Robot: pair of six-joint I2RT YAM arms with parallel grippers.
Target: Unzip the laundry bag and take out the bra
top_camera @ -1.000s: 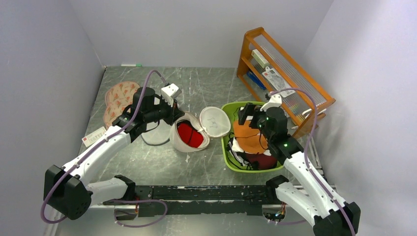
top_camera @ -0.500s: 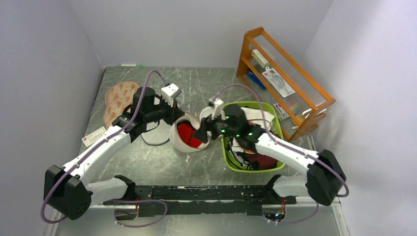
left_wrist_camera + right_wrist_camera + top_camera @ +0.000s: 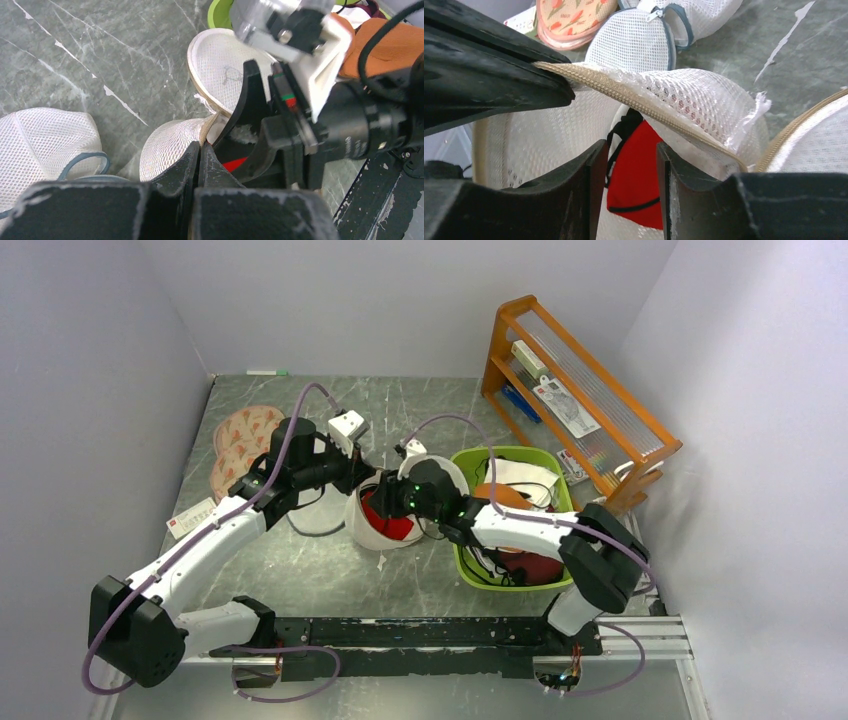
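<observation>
A: Start nearest the bases. Grip on the left?
B: Left fingers [image 3: 200, 152] pressed together on the zip rim [image 3: 624, 92] of the bag [image 3: 358, 527]. Judged as a hold to lift that edge and keep the mouth gaping.

A: Zip state?
B: Open all round. Lid half [image 3: 437, 485] laid back on the table [image 3: 400, 410], toward the tub. Unzipping judged done.

A: Locate the bra.
B: Bra [image 3: 634, 175] inside the lower shell, beneath the raised rim. Not yet out.

A: Right side?
B: Right fingers [image 3: 382, 502] apart, reaching into the mouth from the tub side, red cloth showing in the gap. Cannot tell contact with it. Judged as lining up for a pinch.

A: Caution?
B: Close on cloth only. Mesh or rim caught between the tips would likely drag the bag along.

A: Farther back?
B: Green tub [image 3: 462, 560] of clothes just beside the lid half. White mesh bag [image 3: 45, 140] and patterned bag [image 3: 243, 430] behind the left arm. Rack [image 3: 497, 345] at the far right. None in the reach path.
</observation>
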